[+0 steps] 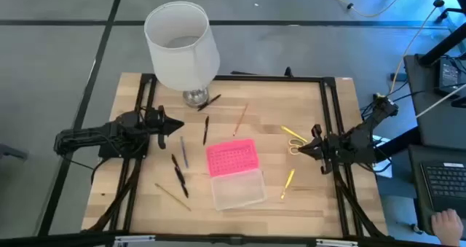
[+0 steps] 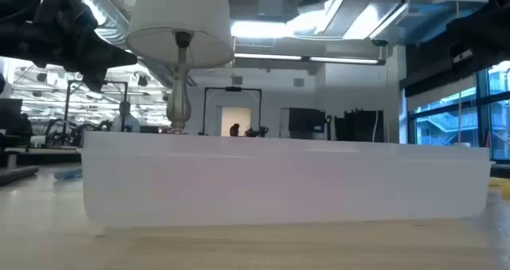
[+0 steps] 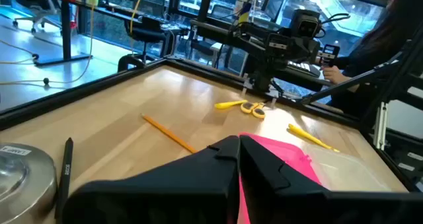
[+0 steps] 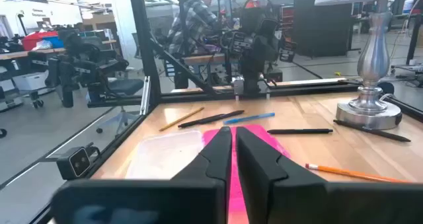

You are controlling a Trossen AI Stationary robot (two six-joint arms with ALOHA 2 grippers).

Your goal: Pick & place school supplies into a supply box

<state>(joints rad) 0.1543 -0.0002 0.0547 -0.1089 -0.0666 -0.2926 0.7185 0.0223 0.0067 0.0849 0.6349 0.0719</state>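
I hold both arms parked, left gripper (image 1: 177,124) at nine o'clock and right gripper (image 1: 300,149) at three, fingers pressed together, flanking the open supply box (image 1: 234,173) at centre; school supplies (image 1: 179,175) lie scattered around it, unpicked.

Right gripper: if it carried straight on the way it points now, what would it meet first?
The right gripper, empty with fingers together, points across the table toward the left arm. In its line, either the pink lid of the open supply box or the left gripper beyond could come first, as whether the line clears the lid is unclear.
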